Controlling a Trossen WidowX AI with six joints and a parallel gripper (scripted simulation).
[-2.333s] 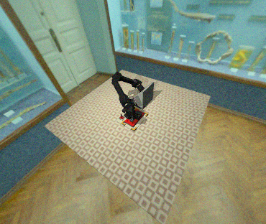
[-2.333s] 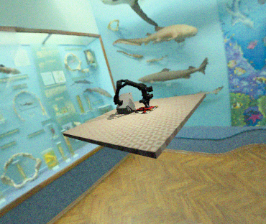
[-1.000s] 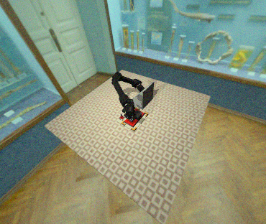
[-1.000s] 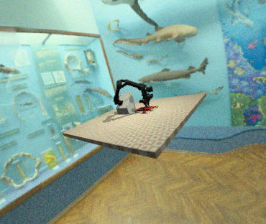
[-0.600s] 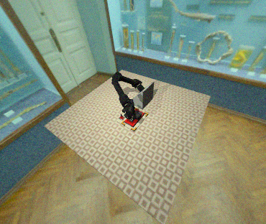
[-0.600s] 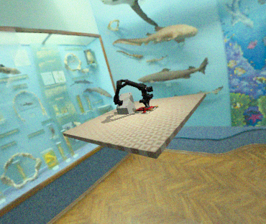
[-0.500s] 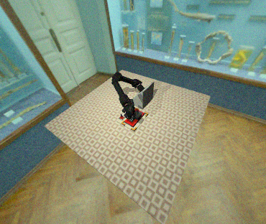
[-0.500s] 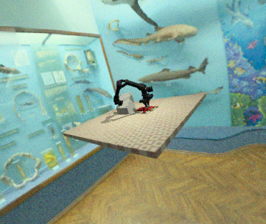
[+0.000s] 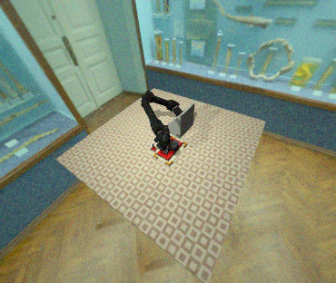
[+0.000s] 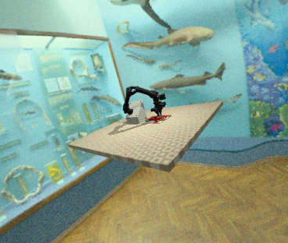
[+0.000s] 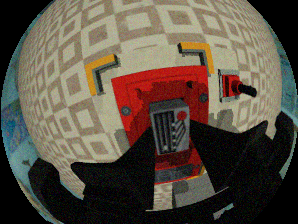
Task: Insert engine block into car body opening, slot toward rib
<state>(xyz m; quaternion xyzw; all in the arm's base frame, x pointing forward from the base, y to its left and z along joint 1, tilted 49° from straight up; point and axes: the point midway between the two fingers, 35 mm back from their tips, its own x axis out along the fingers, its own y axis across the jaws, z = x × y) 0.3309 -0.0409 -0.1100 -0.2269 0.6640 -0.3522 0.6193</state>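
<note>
Wrist view: the claw point(image 9: 164, 149) point(image 10: 158, 115) point(image 11: 170, 127) grips the block point(image 11: 170, 127), long axis roughly twelve-to-six, over the red body point(image 9: 166, 155) point(image 10: 157, 118) point(image 11: 131, 100); seating depth unclear.

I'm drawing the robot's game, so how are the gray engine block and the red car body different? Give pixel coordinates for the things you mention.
The engine block point(image 11: 169, 131) is gray with dark grooves on its face; the car body point(image 11: 131, 90) is mostly red. The block is small, while the car body spreads out much wider around it in the wrist view. The block is held in the gripper point(image 9: 164, 150) point(image 10: 159, 115) point(image 11: 172, 145), but the car body isn't gripped. Both show some red: the block has a red round spot.
</note>
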